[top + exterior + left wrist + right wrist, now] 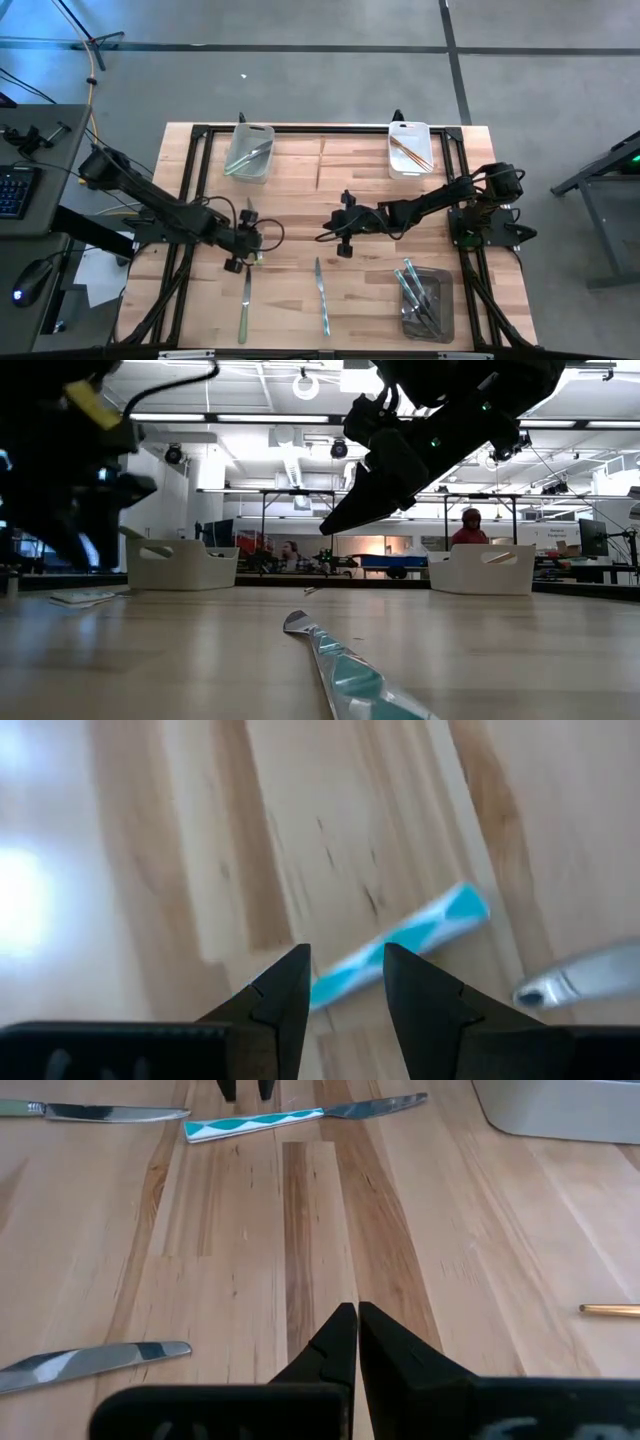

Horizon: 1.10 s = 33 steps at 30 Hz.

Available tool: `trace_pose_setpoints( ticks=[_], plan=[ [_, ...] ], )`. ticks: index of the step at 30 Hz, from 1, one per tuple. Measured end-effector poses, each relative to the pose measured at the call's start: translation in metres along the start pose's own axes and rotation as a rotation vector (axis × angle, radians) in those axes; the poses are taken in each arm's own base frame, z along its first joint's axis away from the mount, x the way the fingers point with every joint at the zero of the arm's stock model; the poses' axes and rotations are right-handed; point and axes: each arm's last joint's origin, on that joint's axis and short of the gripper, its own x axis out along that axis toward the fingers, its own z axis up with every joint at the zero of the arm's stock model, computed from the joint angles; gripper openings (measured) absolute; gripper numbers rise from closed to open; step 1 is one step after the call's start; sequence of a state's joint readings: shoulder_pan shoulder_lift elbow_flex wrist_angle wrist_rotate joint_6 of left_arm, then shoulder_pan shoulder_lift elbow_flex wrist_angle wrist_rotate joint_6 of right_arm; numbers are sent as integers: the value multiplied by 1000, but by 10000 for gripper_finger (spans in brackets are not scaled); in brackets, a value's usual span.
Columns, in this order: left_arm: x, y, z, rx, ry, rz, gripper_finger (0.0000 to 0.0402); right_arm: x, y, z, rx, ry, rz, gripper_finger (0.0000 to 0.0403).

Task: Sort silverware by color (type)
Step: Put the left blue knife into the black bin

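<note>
My left gripper (243, 256) (345, 952) is open and hovers over a knife with a teal-and-white patterned handle (400, 945) (255, 1122). The handle shows in the gap between the fingers; I see no touch. A pale green-handled knife (245, 300) (100, 1113) lies flat nearer the table's near edge. A second teal-handled knife (322, 295) (340, 670) lies flat at the near middle, blade pointing toward the far edge. My right gripper (335, 232) (355, 1312) (330, 525) is shut on nothing, above the table's middle.
A bin with pale green-handled pieces (250, 150) stands at the far left and a bin with gold pieces (410, 148) at the far right. A bin with blue-green pieces (425, 300) stands at the near right. A gold piece's end (610, 1310) lies on the wood.
</note>
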State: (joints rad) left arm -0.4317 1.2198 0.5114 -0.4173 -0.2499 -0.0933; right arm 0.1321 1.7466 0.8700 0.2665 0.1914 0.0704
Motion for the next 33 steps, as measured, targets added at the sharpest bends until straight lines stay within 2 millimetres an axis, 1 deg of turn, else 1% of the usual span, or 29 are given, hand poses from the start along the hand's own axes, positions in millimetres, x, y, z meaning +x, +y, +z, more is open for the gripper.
trace_pose_setpoints(
  ticks=[2,5,8,11,13,15,19,23,26,29,33],
  plan=[
    [-7,3,10,-2,-6,11,120,0,0,0,0,0,0,0],
    [-16,6,21,35,5,-23,120,0,0,0,0,0,0,0],
    [-20,9,24,55,28,-65,127,0,0,0,0,0,0,0],
    [-19,12,23,46,51,-95,141,0,0,0,0,0,0,0],
    [-15,12,23,65,70,-109,149,0,0,0,0,0,0,0],
    [-9,11,22,132,101,-114,155,0,0,0,0,0,0,0],
    [8,6,19,249,185,-125,156,0,1,0,-1,0,2,0],
    [25,3,16,296,251,-128,155,0,3,0,-9,0,8,0],
    [31,2,18,305,284,-118,154,-1,5,0,-15,0,11,0],
    [32,2,22,318,298,-102,143,-1,6,-1,-18,0,14,0],
    [31,2,27,364,284,-95,101,-1,6,-1,-18,0,15,0]
  ],
)
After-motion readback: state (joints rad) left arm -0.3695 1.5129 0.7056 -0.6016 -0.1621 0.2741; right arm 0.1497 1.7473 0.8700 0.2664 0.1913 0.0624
